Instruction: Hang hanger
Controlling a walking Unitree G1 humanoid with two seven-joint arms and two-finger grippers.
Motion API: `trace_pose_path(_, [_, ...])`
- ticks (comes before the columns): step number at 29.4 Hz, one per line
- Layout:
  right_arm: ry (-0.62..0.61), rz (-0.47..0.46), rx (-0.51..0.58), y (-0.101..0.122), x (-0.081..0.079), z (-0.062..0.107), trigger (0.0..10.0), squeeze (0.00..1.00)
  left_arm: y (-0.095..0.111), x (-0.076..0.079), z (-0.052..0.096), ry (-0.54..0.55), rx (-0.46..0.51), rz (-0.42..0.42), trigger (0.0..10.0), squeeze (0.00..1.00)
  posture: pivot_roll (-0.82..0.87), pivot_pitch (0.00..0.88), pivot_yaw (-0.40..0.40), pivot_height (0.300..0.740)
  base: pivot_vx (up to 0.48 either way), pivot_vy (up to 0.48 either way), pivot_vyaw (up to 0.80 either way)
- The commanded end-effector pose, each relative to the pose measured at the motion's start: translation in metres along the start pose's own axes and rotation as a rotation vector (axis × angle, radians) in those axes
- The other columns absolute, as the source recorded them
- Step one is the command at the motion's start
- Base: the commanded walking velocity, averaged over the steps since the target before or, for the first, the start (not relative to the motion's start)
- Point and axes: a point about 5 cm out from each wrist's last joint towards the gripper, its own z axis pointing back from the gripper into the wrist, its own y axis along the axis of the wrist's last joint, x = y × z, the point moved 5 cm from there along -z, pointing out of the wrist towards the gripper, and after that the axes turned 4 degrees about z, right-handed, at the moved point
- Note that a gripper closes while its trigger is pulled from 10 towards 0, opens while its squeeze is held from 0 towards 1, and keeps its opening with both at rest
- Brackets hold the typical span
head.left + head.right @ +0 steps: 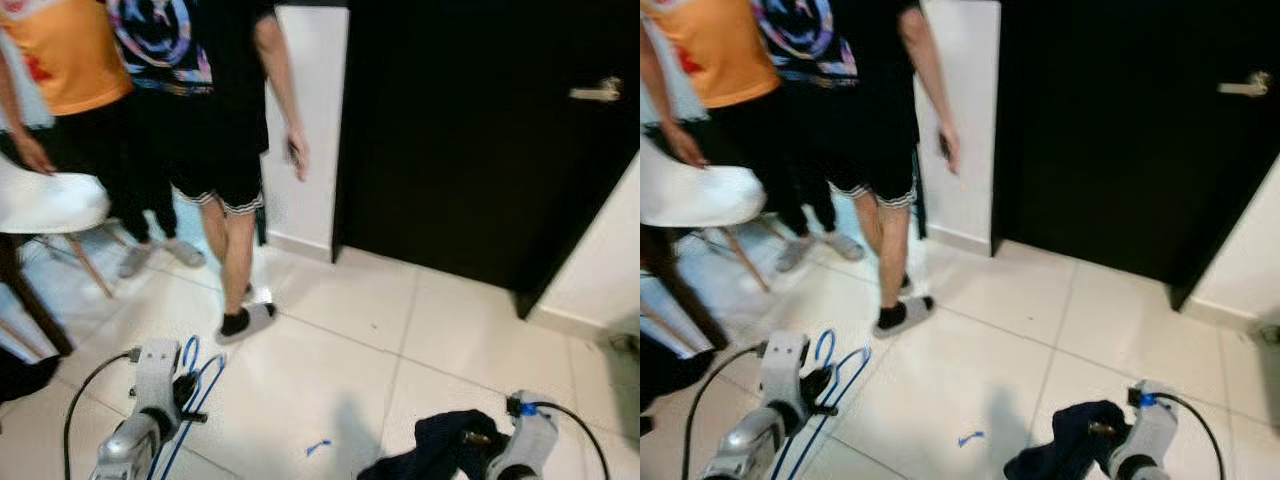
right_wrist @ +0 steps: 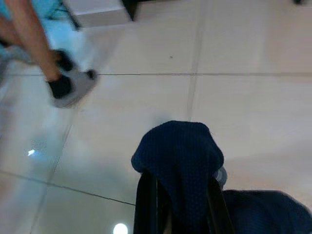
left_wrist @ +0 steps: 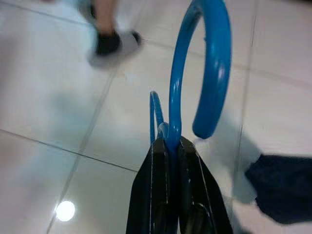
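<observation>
The hanger (image 3: pixel 200 68) is bright blue plastic with a thick, rounded hook. The left pincer (image 3: pixel 173 146) is clamped on its neck, holding it at about 8 o'clock in the left eye view, low over the pale tiled floor (image 1: pixel 330 340). The left wrist view shows the hook's curl close up. The right pincer (image 2: pixel 178 195), at 5 o'clock, grips a dark navy cloth (image 2: pixel 180 156). Two people (image 1: pixel 215 110) stand at 11 o'clock beside a white chair (image 1: pixel 50 205); a black door (image 1: pixel 470 130) fills 1 o'clock.

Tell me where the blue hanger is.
The hanger is clamped in the left gripper, low on the robot's left over the tiled floor, near a person's foot.
</observation>
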Motion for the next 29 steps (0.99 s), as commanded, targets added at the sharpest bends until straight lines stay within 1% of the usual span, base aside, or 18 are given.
trace_pose_path(1, [-0.002, 0.022, 0.012, 0.002, 0.003, 0.001, 10.0, 0.00, 0.004, 0.001, -0.001, -0.014, 0.012, -0.010, 10.0, 0.00, 0.06, 0.036, 0.000, 0.740, 0.356, 0.000, 0.80])
trace_pose_path(3, [0.012, 0.030, 0.004, -0.003, 0.002, 0.004, 10.0, 0.00, -0.001, 0.002, 0.004, -0.024, 0.014, -0.008, 10.0, 0.00, 0.06, 0.047, -0.007, 0.740, 0.354, 0.000, 0.80])
trace_pose_path(10, [0.019, 0.019, 0.002, -0.004, 0.003, 0.007, 10.0, 0.00, -0.002, 0.004, 0.009, -0.033, 0.024, -0.007, 10.0, 0.00, 0.06, 0.067, 0.000, 0.740, 0.325, 0.000, 0.74])
trace_pose_path(15, [0.018, 0.025, 0.005, -0.004, 0.004, 0.007, 10.0, 0.00, -0.002, 0.004, 0.008, -0.036, 0.022, -0.005, 10.0, 0.00, 0.06, 0.069, 0.002, 0.740, 0.272, 0.000, 0.50])
trace_pose_path(23, [0.017, 0.016, 0.007, -0.001, 0.006, 0.005, 10.0, 0.00, 0.001, 0.005, 0.007, -0.038, 0.020, -0.003, 10.0, 0.00, 0.06, 0.072, -0.003, 0.740, 0.256, 0.000, 0.00])
trace_pose_path(27, [0.020, 0.056, 0.024, 0.013, 0.003, -0.007, 10.0, 0.00, 0.006, 0.003, 0.006, -0.025, 0.028, -0.002, 10.0, 0.00, 0.07, 0.064, -0.008, 0.740, 0.256, 0.000, 0.00])
trace_pose_path(28, [0.026, 0.074, 0.041, 0.021, 0.002, -0.012, 10.0, 0.00, 0.010, 0.002, 0.004, -0.023, 0.036, -0.002, 10.0, 0.00, 0.08, 0.061, -0.009, 0.740, 0.274, 0.000, 0.00])
trace_pose_path(29, [0.035, 0.093, 0.071, 0.035, -0.001, -0.018, 10.0, 0.00, 0.017, 0.003, 0.001, -0.024, 0.054, -0.002, 10.0, 0.00, 0.08, 0.060, -0.007, 0.740, 0.277, 0.000, 0.00])
